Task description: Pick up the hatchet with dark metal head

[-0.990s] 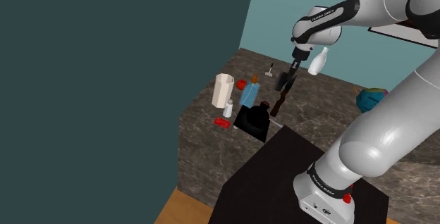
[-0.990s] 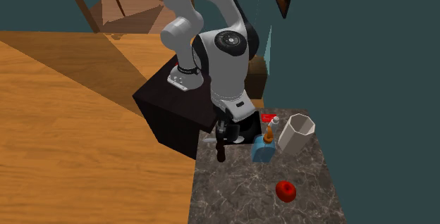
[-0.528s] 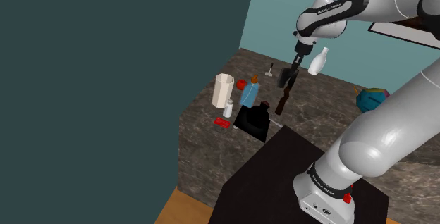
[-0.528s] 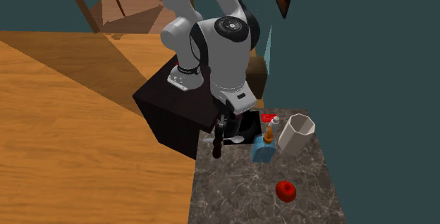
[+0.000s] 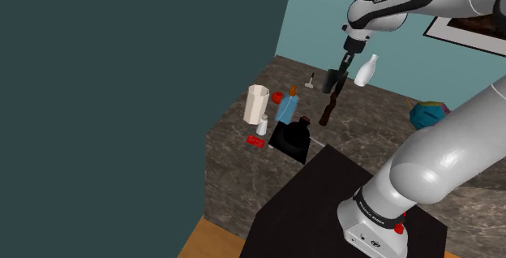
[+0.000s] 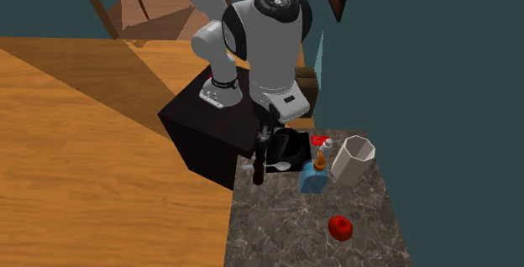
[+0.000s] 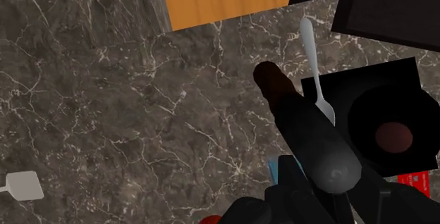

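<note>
Hatchet (image 5: 328, 109): dark head, brown handle hanging down. Clamped in gripper (image 5: 337, 78), well clear of the veined tabletop (image 5: 381, 131). Carried higher than a second ago; pick-up judged essentially complete.

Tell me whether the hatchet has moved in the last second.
Yes. In the shoulder view the hatchet, clamped in the gripper, has risen, its head now beside the white bottle.

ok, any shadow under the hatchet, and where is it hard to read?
Wrist view: hatchet looms foreshortened, with no cast shadow on the counter beside it. Second exterior view: it sits dark on dark near the black stand, low contrast. Shoulder view: even light, no glare.
</note>
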Controlling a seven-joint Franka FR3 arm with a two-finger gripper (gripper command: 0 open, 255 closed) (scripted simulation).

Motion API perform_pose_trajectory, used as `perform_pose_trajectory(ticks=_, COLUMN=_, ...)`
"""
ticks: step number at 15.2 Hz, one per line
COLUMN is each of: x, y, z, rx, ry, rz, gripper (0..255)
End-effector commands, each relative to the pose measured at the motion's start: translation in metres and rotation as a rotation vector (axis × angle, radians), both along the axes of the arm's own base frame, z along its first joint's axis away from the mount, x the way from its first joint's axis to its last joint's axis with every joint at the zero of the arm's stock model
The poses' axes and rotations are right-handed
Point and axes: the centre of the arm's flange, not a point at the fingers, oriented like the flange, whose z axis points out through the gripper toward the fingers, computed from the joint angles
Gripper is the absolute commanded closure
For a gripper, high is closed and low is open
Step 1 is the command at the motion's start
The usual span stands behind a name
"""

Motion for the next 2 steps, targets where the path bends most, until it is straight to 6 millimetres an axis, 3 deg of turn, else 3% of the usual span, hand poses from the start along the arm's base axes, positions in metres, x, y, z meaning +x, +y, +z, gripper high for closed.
perform_pose_trajectory(ticks=1, x=0.0003, y=0.0004, z=0.0057, rx=0.0, ry=0.0, rz=0.0, gripper=255)
perform_pose_trajectory(ticks=2, x=0.0003, y=0.0003, z=0.0057, rx=0.0, ry=0.0, rz=0.0, gripper=255)
